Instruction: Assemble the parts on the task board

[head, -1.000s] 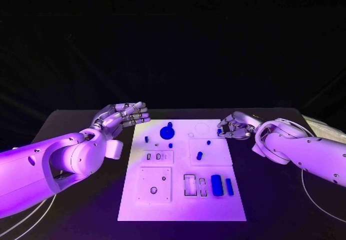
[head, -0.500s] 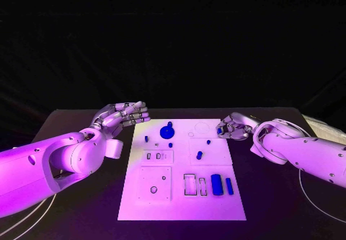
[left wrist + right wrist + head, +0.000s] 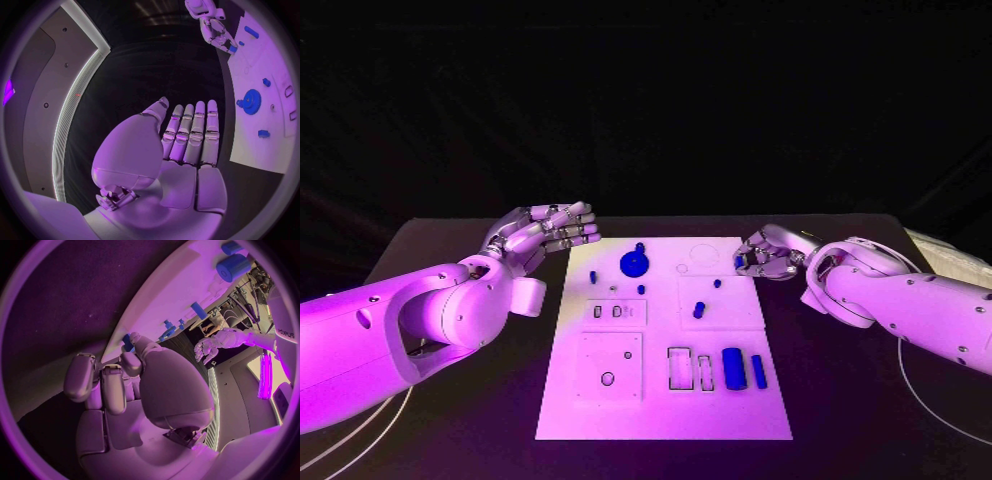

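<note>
Head view: your task board [image 3: 661, 400] lies in the middle of the table, with the blue parts spread over it. The blue gear [image 3: 635, 265] sits at the far end, left of centre, and two blue cylinders [image 3: 734, 370] lie side by side near the right edge at the near end. Your right hand [image 3: 764, 255] is at the board's far right edge, fingers curled in around a small blue part [image 3: 740, 262] at its fingertips. It looks pinched, so treat it as held. Your left hand [image 3: 545, 230] hovers just off the board's far left corner, holding nothing, fingers straight and close together.

Left wrist view: the left hand [image 3: 181, 145] is flat, palm showing, fingers extended side by side with nothing in them. Beyond it you see the task board [image 3: 262, 150] with the blue gear [image 3: 252, 101], and further off the right hand [image 3: 215, 32] bunched over the small blue part [image 3: 232, 49].

Right wrist view: the right hand [image 3: 125, 385] has its fingers folded inward, and the small blue part [image 3: 127, 341] peeks out just past the fingertips at the task board's [image 3: 181, 285] edge. Whether it is firmly gripped is hard to tell here.

For this step, I judge you are picking that piece up or about to seat it. Confirm the pinch is secure before lifting, keep the part upright, and bring it over its socket squarely before pressing down. Keep the left hand off the board, ready to steady it if it slides.
</note>
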### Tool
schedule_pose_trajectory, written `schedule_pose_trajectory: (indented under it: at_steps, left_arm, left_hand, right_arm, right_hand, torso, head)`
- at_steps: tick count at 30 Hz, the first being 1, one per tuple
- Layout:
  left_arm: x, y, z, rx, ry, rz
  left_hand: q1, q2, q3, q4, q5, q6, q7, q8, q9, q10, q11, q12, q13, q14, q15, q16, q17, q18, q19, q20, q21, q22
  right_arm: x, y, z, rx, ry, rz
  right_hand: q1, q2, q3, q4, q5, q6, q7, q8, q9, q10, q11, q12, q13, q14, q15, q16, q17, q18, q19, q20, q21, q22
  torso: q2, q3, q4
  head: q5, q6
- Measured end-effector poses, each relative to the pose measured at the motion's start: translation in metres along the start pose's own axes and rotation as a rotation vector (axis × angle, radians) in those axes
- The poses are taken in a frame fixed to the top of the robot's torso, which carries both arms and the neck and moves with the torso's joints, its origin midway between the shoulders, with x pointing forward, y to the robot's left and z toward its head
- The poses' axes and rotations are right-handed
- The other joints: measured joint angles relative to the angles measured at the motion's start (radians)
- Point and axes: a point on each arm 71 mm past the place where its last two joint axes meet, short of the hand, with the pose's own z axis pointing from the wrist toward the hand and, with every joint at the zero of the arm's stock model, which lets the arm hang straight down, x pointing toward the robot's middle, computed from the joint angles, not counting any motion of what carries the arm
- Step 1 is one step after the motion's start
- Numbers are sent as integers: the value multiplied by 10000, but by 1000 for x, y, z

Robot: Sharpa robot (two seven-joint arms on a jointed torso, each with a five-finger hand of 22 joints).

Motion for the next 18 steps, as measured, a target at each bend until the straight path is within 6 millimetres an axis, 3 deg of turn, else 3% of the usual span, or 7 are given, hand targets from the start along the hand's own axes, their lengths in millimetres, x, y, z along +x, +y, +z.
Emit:
schedule_pose_trajectory:
  at_steps: [7,18]
  left_arm:
    - [0,0,0,-2,1,-1]
    - [-1,0,0,-3,-12,5]
  left_hand:
    - [0,0,0,0,0,0,0,0,0,0,0,0,0,0,0,0,0,1,0,0,0,0]
    - [0,0,26,-26,0,0,0,0,0,0,0,0,0,0,0,37,-12,1,0,0,0,0]
  right_arm:
    - [-1,4,-1,-101,-190,100]
    - [-8,34,-3,-473,-730,618]
  right_hand:
    - [-21,173,149,-11,-228,332,-138,156,60,110,-107,95,120,-24,-121,38,0,0,51,-51,43,65]
    - [-70,377,229,-17,-314,353,-156,225,70,213,-208,256,272,-24,-192,38,-1,-1,49,-125,41,78]
  torso:
    - [-1,-1,2]
    - [-14,-20,7]
  head:
    - [-6,0]
    - [-12,20]
